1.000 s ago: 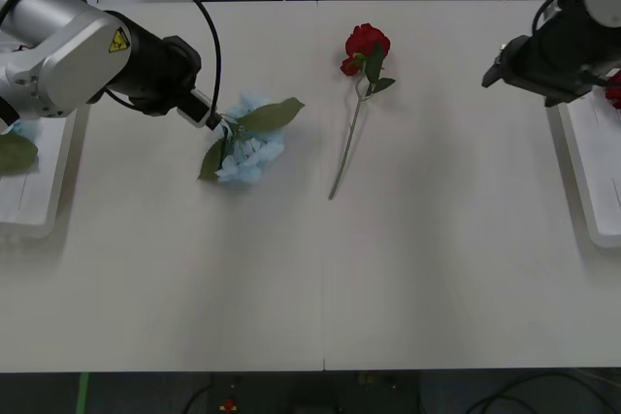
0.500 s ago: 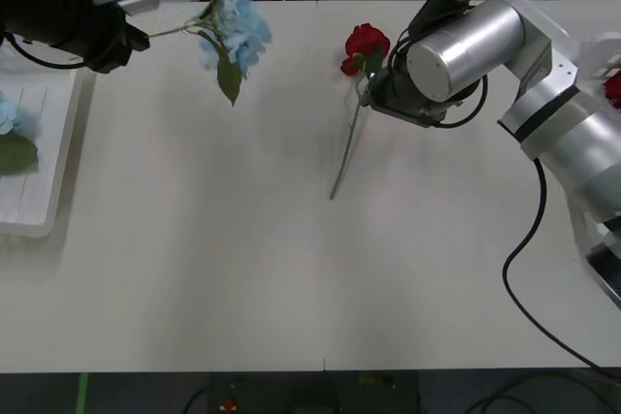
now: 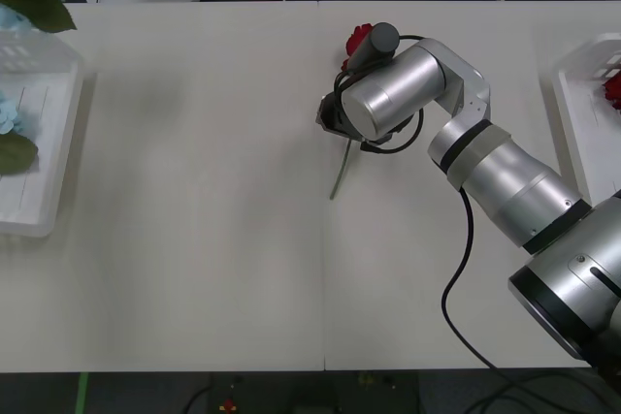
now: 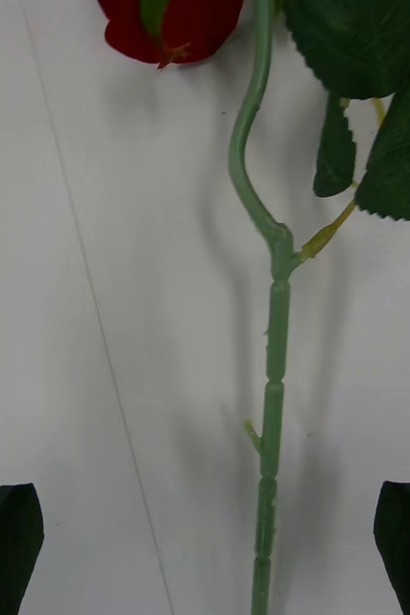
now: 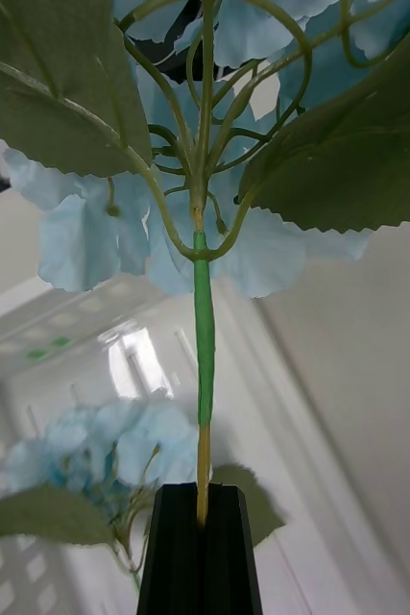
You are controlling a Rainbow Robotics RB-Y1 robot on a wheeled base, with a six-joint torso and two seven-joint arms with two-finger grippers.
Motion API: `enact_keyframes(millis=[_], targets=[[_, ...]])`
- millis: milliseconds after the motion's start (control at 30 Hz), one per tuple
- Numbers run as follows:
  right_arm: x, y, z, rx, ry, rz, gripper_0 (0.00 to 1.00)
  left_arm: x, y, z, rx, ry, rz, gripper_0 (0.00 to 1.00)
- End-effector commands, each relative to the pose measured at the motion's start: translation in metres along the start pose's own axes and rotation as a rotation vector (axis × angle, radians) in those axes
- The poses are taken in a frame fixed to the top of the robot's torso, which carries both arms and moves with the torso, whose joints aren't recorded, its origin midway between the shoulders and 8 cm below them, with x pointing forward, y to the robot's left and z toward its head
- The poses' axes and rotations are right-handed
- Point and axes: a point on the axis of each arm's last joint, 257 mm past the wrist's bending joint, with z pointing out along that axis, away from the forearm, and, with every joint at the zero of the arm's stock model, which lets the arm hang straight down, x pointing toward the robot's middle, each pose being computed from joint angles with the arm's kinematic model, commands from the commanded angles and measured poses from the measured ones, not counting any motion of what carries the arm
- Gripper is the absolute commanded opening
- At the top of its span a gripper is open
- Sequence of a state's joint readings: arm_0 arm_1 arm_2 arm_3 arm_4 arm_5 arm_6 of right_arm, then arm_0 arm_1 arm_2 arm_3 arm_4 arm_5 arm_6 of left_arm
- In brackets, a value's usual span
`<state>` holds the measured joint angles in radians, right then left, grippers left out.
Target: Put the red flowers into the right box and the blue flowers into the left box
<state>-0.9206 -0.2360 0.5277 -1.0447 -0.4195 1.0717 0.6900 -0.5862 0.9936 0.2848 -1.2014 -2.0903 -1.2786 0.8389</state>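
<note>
I saw one red rose (image 3: pixel 361 38) lying at the frame's upper centre, stem (image 4: pixel 273 404) bent near the head, another in the right box (image 3: pixel 582 94). One blue flower (image 5: pixel 156 231) hung over the left box (image 3: pixel 44 201); another (image 3: pixel 8 113) lay inside.

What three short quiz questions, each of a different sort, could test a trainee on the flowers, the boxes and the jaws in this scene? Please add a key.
1. True or false: the right gripper has its jaws shut on the stem of the red flower.
2. Multiple choice: the blue flower held by the left gripper is gripped by A) a leaf, B) its stem, C) its petals.
3. Fill in: another blue flower already lies in the ___ box.

Key: 1 false, the jaws stand open on either side of the stem; 2 B; 3 left.
</note>
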Motion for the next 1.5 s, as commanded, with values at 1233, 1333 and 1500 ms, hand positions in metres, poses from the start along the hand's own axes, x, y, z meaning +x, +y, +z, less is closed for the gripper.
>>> enact_keyframes(millis=[1233, 1333, 1500], targets=[[0.036, 0.017, 0.018, 0.056, 0.045, -0.042, 0.54, 0.109, 0.074, 0.009, -0.331, 0.119, -0.128, 1.0], [0.039, 0.014, 0.018, 0.068, 0.051, -0.051, 0.36, 0.089, 0.071, 0.006, -0.3, 0.04, -0.187, 1.0], [0.044, 0.008, 0.018, 0.093, 0.071, -0.062, 0.0, 0.053, 0.045, 0.009, -0.168, -0.109, -0.328, 1.0]])
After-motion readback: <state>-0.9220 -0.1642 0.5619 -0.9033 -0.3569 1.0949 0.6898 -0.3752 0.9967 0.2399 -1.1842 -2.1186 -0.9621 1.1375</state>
